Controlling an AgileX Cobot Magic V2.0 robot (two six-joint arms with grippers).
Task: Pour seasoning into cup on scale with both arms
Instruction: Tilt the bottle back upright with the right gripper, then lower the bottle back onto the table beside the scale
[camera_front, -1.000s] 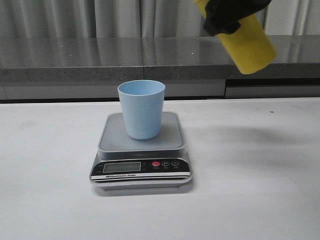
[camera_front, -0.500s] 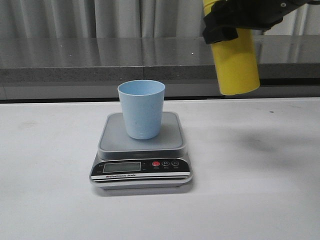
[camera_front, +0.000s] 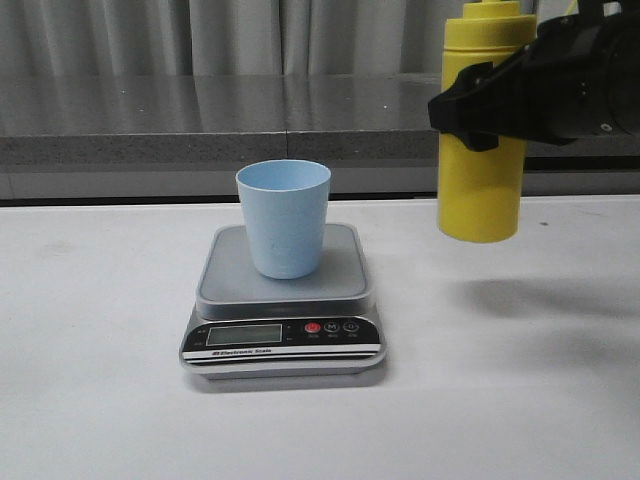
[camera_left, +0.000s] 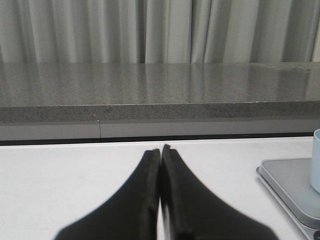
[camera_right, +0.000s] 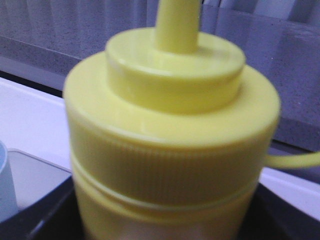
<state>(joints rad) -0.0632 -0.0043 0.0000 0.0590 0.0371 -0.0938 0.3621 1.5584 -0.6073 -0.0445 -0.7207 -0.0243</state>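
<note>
Yellow bottle (camera_front: 480, 150): tipped a second ago, now upright, held by right pincer (camera_front: 520, 100).
Cup (camera_front: 283, 218): on scale (camera_front: 282, 300).
Left pincer (camera_left: 160, 200): closed, empty.
Meaning: pour apparently over.

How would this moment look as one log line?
right tool: holds yellow squeeze bottle upright, airborne | light-blue cup: on scale | left tool: shut, empty
</note>
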